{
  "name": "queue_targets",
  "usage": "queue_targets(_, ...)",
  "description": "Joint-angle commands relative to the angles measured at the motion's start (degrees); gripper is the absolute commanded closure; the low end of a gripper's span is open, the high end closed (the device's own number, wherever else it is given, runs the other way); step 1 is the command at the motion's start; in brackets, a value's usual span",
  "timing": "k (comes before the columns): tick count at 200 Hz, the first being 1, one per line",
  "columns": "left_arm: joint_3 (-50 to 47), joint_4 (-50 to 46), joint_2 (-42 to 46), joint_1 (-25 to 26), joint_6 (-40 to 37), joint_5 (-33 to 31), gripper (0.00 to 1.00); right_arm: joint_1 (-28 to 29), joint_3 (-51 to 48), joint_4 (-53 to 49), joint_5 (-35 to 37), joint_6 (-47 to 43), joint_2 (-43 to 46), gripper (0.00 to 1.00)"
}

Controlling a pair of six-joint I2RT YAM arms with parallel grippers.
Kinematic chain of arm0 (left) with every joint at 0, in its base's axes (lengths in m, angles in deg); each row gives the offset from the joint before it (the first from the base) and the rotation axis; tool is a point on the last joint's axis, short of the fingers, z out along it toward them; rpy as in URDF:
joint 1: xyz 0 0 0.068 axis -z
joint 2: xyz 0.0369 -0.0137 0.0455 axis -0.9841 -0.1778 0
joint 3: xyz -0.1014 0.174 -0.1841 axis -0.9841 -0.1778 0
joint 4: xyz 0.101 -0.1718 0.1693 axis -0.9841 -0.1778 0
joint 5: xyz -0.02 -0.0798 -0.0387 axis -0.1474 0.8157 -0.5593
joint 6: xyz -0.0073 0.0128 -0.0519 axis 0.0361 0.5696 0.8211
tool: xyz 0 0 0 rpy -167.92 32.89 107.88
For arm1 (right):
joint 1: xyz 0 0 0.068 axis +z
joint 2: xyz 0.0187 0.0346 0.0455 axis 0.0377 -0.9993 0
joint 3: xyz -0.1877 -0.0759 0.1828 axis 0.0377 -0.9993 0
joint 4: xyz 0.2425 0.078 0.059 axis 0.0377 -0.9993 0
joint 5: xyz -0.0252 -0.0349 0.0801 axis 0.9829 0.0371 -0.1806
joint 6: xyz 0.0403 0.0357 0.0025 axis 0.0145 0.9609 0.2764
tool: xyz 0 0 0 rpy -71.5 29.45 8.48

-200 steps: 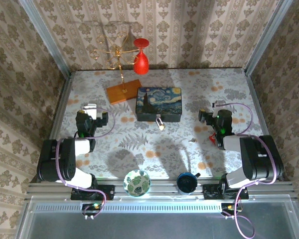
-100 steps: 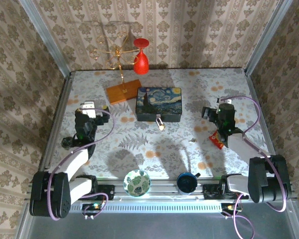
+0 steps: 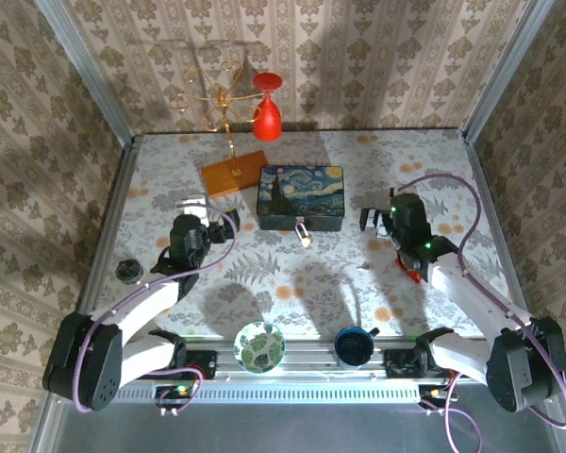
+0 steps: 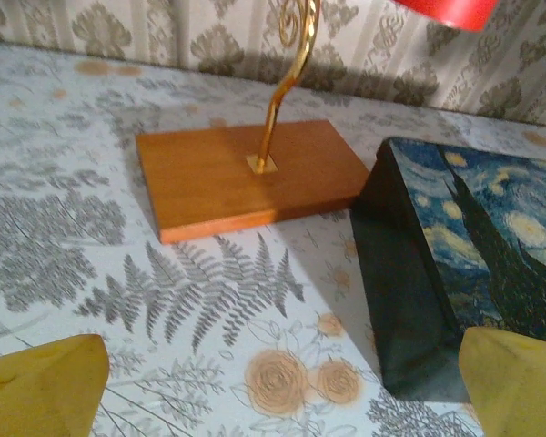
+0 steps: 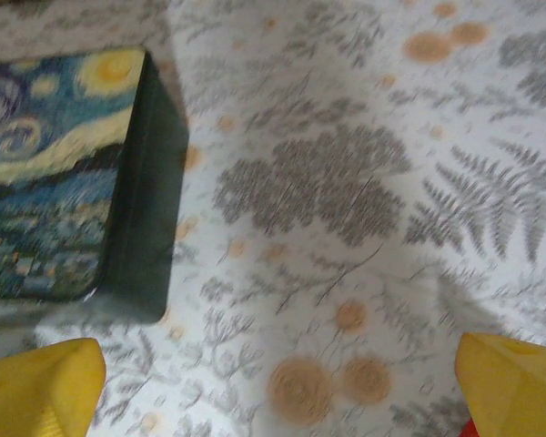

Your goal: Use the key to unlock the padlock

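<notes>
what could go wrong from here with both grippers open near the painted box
1. The padlock is tiny and hangs at the front of the painted box; the wide-open right gripper may shove the box rather than meet the lock.
2. The left gripper faces the wooden base of the stand holding a red glass; a bump could tip it.
3. A small red item lies beside the right arm and could get swept away.

the left arm (image 3: 137, 300) and right arm (image 3: 472, 294) are black and white. a purple cable (image 3: 474, 212) loops along each. the tool fingers (image 4: 41, 387) are yellow.
</notes>
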Motion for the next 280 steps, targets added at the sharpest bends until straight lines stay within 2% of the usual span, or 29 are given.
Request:
queue_targets(1, 2.65, -0.16, -2.98, 0.77, 4.09, 0.1, 0.0, 2.78, 2.17, -6.42, 0.04, 5.43, -1.01, 0.0)
queue_targets(28, 5.97, 1.12, -9.01, 0.95, 7.13, 0.72, 0.0, 3.99, 3.34, -7.54, -3.03, 9.47, -3.71, 0.07)
queue_targets(46, 9.17, 3.41, -13.26, 1.1, 7.93, 3.96, 0.0, 3.99, 3.11, -5.43, -6.05, 10.93, -5.64, 0.11)
queue_targets(76, 14.84, 5.24, -20.3, 1.64, 9.59, 7.04, 0.0, 3.69, 5.54, -1.62, -10.81, 11.76, -9.63, 0.08)
queue_targets(90, 17.48, 5.19, -23.34, 1.9, 10.32, 8.12, 0.03, 3.09, 8.46, -0.77, -12.57, 12.11, -12.6, 0.06)
queue_targets(118, 21.43, 5.29, -27.85, 2.24, 11.25, 9.32, 0.2, 1.23, 16.32, -1.25, -15.63, 12.74, -20.96, 0.07)
queue_targets(149, 24.15, 3.94, -30.91, 2.37, 11.45, 9.66, 0.23, 0.01, 25.24, -3.71, -17.64, 12.67, -30.16, 0.11)
queue_targets(175, 26.29, 1.68, -33.25, 2.39, 10.97, 10.23, 0.3, -0.87, 30.24, -3.9, -19.66, 12.66, -36.15, 0.13)
queue_targets(202, 26.74, 1.31, -34.82, 2.44, 11.32, 11.4, 0.37, -1.54, 33.47, -4.18, -20.9, 12.84, -40.18, 0.19)
queue_targets(266, 24.92, 3.69, -36.25, 2.52, 12.02, 14.38, 0.55, -1.15, 36.43, -2.48, -26.19, 11.74, -44.67, 0.47)
queue_targets(280, 23.8, 4.72, -35.77, 4.74, 11.81, 14.44, 0.61, -0.69, 36.3, -1.99, -26.76, 11.43, -44.55, 0.5)
